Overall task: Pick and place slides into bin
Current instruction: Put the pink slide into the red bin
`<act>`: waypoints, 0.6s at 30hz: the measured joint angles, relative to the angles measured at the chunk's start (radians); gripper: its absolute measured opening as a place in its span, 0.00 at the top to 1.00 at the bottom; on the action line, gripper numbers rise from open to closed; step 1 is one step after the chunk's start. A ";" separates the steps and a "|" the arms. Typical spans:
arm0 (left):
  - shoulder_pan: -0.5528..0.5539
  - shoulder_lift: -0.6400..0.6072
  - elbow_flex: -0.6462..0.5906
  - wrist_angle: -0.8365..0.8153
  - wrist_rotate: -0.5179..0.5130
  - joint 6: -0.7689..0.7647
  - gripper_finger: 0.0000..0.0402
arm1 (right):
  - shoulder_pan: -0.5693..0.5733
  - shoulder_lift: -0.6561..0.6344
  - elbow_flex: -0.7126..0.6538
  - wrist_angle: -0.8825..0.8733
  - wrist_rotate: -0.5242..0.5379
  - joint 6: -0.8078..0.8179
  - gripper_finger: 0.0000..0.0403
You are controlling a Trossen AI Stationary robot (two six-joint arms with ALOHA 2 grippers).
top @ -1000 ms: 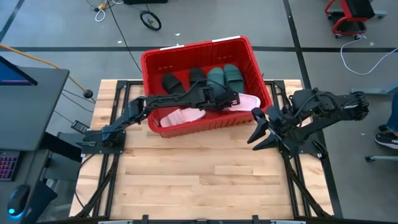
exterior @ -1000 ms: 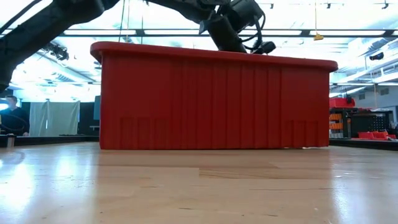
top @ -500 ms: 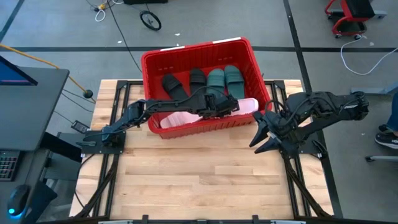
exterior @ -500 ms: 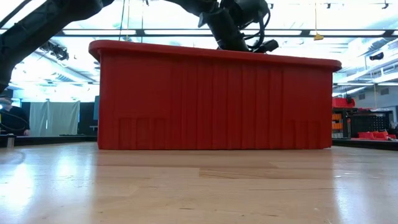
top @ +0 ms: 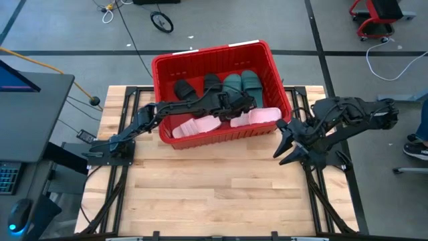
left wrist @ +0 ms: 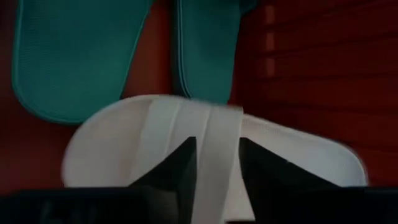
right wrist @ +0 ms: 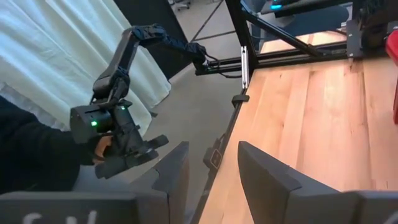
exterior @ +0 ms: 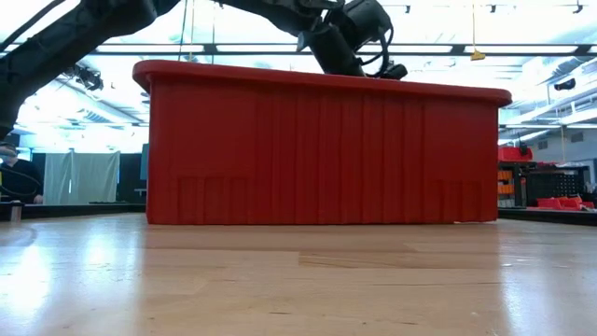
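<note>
The red bin point(top: 267, 63) stands at the table's far middle and fills the low view point(exterior: 317, 149). Inside lie two black slides point(top: 190, 90), two dark green slides point(top: 241, 85) and two pale pink slides, one at the near left point(top: 194, 125) and one at the near right point(top: 259, 117). My left gripper point(top: 235, 107) reaches into the bin from the left. It is open just above the right pink slide point(left wrist: 124, 143), one finger either side of a band of its strap. The slide lies flat on the bin floor. My right gripper point(top: 286, 142) hangs open above the table's right side, holding nothing. My left gripper stands open over the right pink slide, slanting down from the left. A band of the strap point(left wrist: 217, 134) shows in the gap between its fingers point(left wrist: 180, 165). I cannot tell whether either finger touches it.
Bare wooden tabletop point(top: 221, 194) spreads in front of the bin. Black arm mounts stand at the left point(top: 107, 150) and right point(top: 321, 157) edges. Beyond the table's edge the right wrist view shows a small robot arm point(right wrist: 118, 93) and a dark sleeve point(right wrist: 37, 155).
My left gripper has opened a little. The right pink slide, which was partly under it, now lies in plain view on the bin floor by the near right wall.
</note>
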 joint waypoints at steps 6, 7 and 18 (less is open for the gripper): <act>0.010 0.000 0.000 -0.054 0.000 0.000 0.59 | 0.000 -0.050 0.000 -0.021 0.000 0.042 0.65; 0.009 0.000 0.000 -0.067 0.000 0.000 0.59 | 0.000 -0.061 0.000 -0.037 0.000 0.053 0.65; 0.031 0.000 -0.001 -0.213 -0.002 0.040 0.68 | 0.000 -0.166 0.000 -0.163 0.012 0.088 0.65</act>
